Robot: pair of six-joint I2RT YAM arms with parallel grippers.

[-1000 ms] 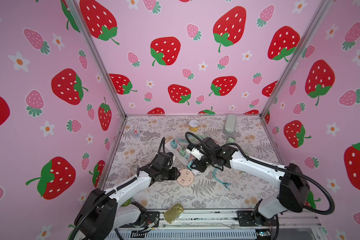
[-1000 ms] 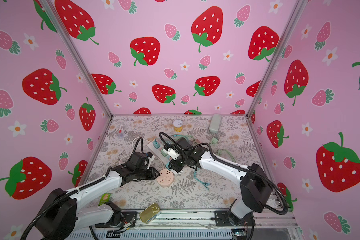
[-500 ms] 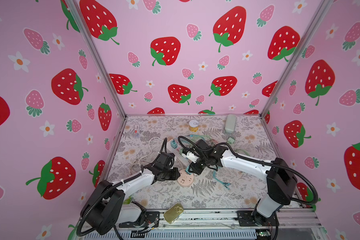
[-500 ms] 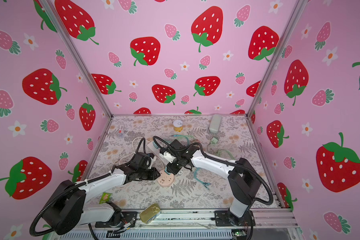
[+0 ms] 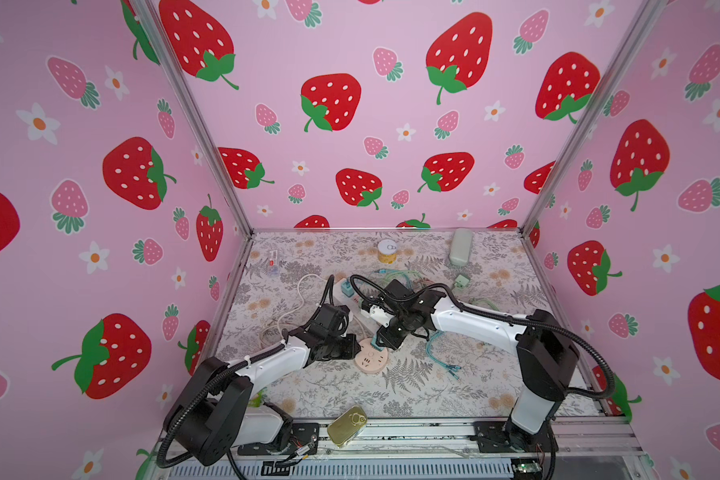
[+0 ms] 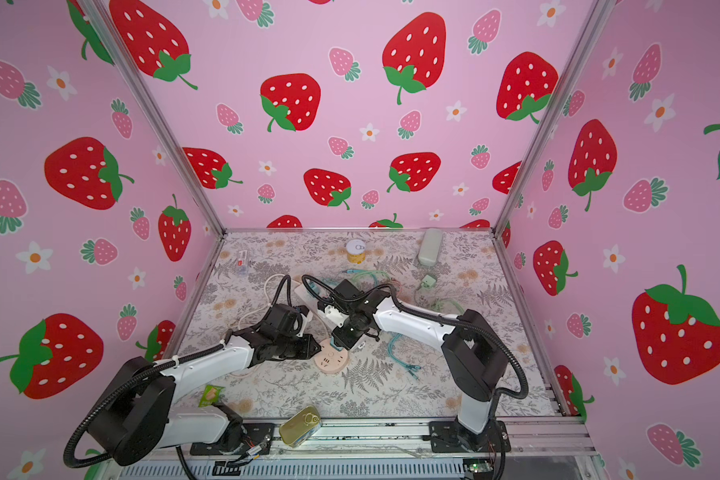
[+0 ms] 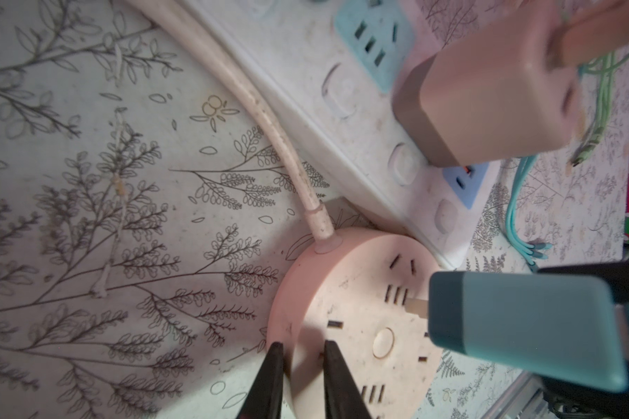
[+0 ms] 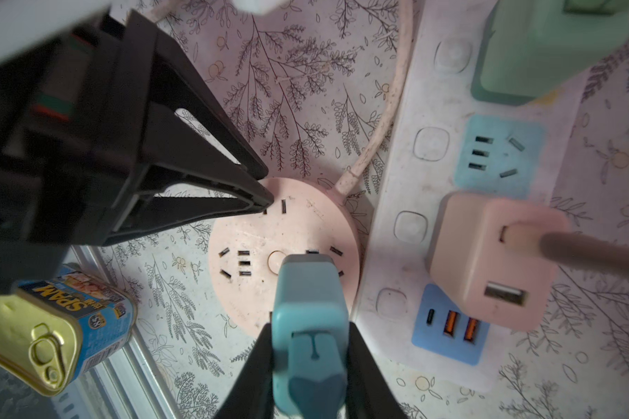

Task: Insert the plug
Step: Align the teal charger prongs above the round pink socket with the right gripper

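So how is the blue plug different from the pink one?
The blue plug is clamped in the right gripper; the pink plug is held by nothing. The blue plug shows bare prong at the round socket; the pink plug sits flush on the white strip. Both are rounded blocks.

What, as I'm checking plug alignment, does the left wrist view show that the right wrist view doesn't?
Left wrist only: a bare prong showing between the plug and the socket, so the plug isn't fully in; also teal cable ends. Right wrist only: a Spam can. Both: plug, socket, white strip, pink charger.
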